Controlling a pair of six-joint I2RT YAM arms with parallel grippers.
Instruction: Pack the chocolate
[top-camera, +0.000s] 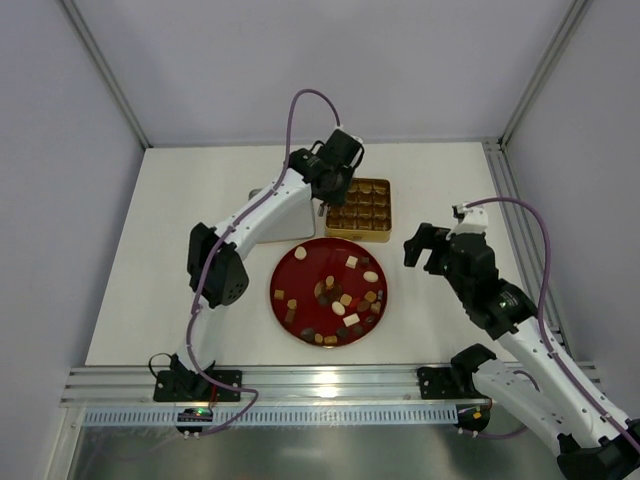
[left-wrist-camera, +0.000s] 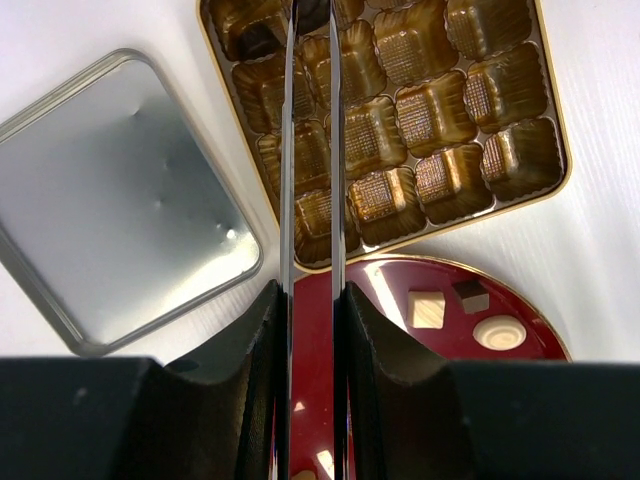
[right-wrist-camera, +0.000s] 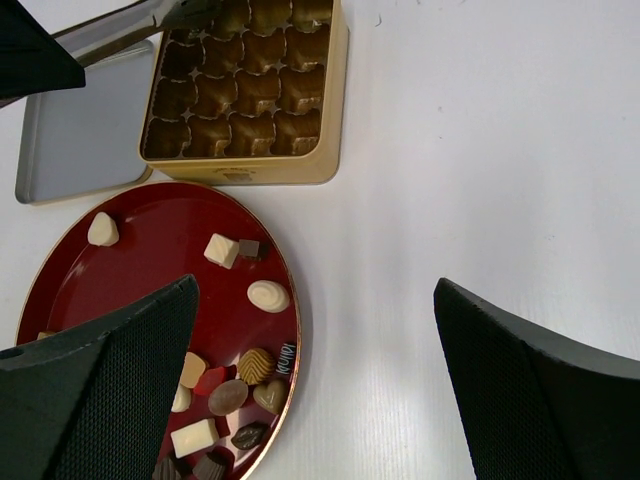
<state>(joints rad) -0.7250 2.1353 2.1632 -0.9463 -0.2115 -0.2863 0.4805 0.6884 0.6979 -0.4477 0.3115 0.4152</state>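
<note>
Several chocolates (top-camera: 345, 300) in dark brown, caramel and cream lie on the red plate (top-camera: 295, 265). The wrist views show them too: a cream square (left-wrist-camera: 427, 308), a cream oval (right-wrist-camera: 268, 295). The gold tin (top-camera: 358, 236) stands behind the plate, and the cells I can see are empty. My left gripper (top-camera: 335, 190) hangs over the tin's far left corner. Its thin blades (left-wrist-camera: 289, 150) stand close and parallel, with a dark piece between the tips (left-wrist-camera: 312, 10). My right gripper (top-camera: 425, 250) is wide open and empty above bare table, right of the plate (right-wrist-camera: 315, 288).
The tin's silver lid (left-wrist-camera: 120, 200) lies flat just left of the tin, also in the right wrist view (right-wrist-camera: 75, 140). An aluminium rail (top-camera: 330, 385) runs along the near edge. White walls close in the back and sides.
</note>
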